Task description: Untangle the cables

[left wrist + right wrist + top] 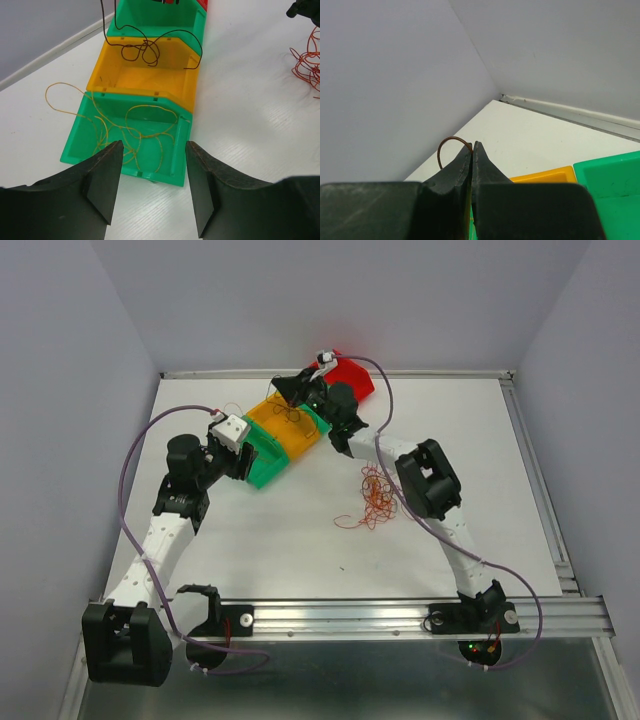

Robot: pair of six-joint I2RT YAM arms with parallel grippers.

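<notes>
Hanging above the orange bin, the right claw is pressed together on a thin dark cable, whose loops droop over that bin's far rim and into its hollow. The left claw stands spread, holding nothing, just short of the green bin touching the orange bin's near wall. Yellowish cables lie there, 1 loop spilling leftward onto the bench. Right of the orange bin, well apart, an orange tangle of cables rests.
</notes>
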